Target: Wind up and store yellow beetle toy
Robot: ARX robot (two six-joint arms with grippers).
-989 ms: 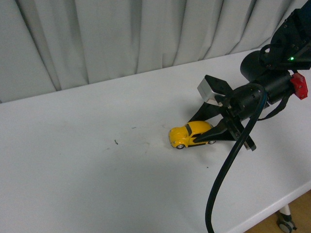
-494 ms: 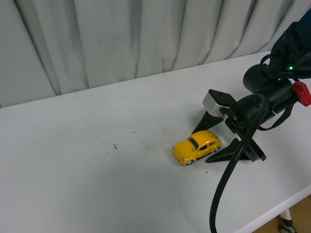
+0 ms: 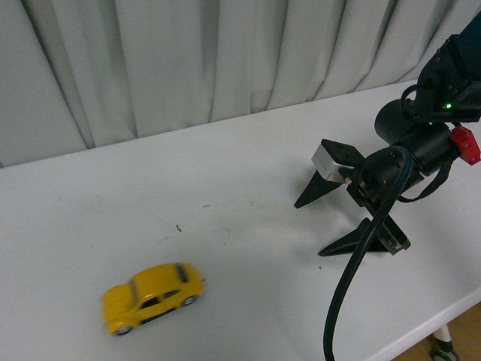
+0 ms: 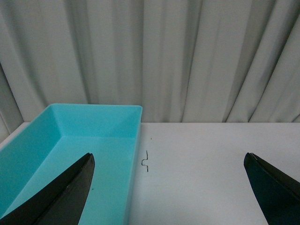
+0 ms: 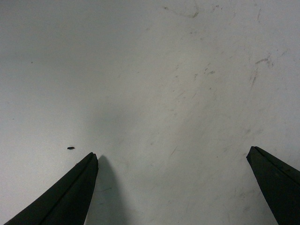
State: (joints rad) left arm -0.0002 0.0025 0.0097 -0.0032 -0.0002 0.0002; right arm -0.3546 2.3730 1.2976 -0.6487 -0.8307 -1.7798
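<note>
A white table (image 3: 248, 143) stands before a pale curtain (image 3: 188, 60). The yellow beetle toy (image 3: 152, 296) sits on its wheels at about 7 o'clock in the front view, well apart from everything, nose toward 8 o'clock. Its outline is slightly blurred, so it may be rolling.

The right gripper (image 3: 309, 229), at 3 o'clock, hangs just above the table with its claw spread wide and empty. The right wrist view shows only bare, scuffed tabletop between the tips. The left gripper (image 4: 168, 157) is likewise spread wide and empty, facing an empty teal bin (image 4: 93, 123).

The toy looks small, light, rigid and glossy. It would likely slip or roll away if nudged. The safest hold is probably across its flat sides, between the wheels, not on the rounded roof.
</note>
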